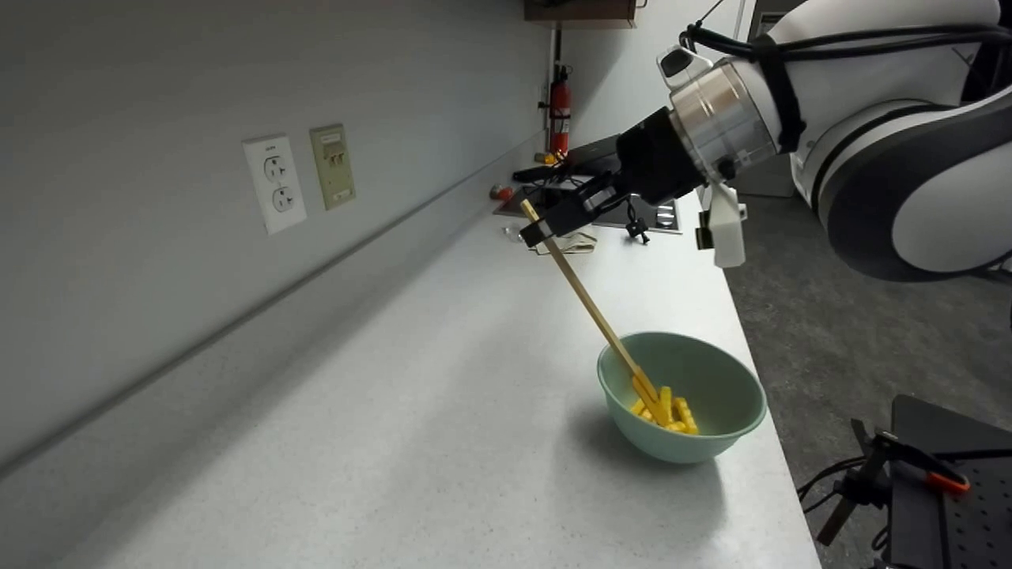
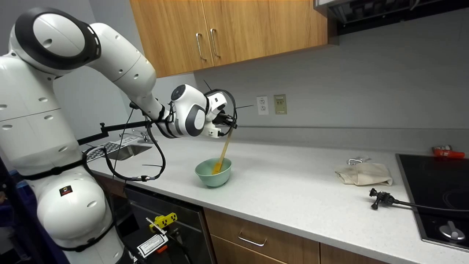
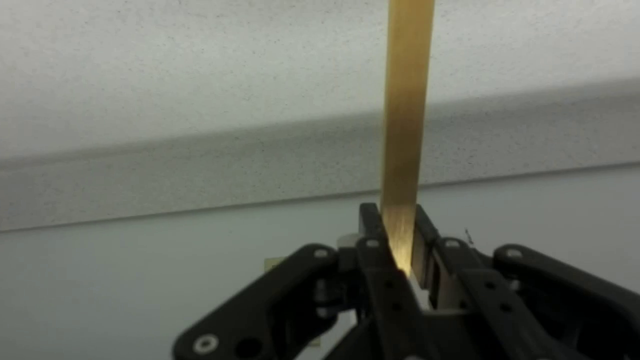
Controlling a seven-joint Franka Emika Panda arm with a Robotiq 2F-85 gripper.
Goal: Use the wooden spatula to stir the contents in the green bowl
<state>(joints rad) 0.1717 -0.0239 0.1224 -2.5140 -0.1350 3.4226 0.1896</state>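
Nearest of all in the wrist view, the gripper [image 3: 398,222] is closed on the wooden spatula [image 3: 407,100], no wider apart than the handle, pinching it close to its top end, presumably so the grip sits high while the length does the reaching. Rightward and down in an exterior view, the handle slants to a blade set among the yellow contents [image 1: 685,417], a lean that should let a modest swing push them about. The green bowl [image 1: 715,391] around them stands upright near the right-hand edge of the counter [image 1: 395,442], likely for easy reach; whether the handle bears on the bowl's rim, I cannot tell.
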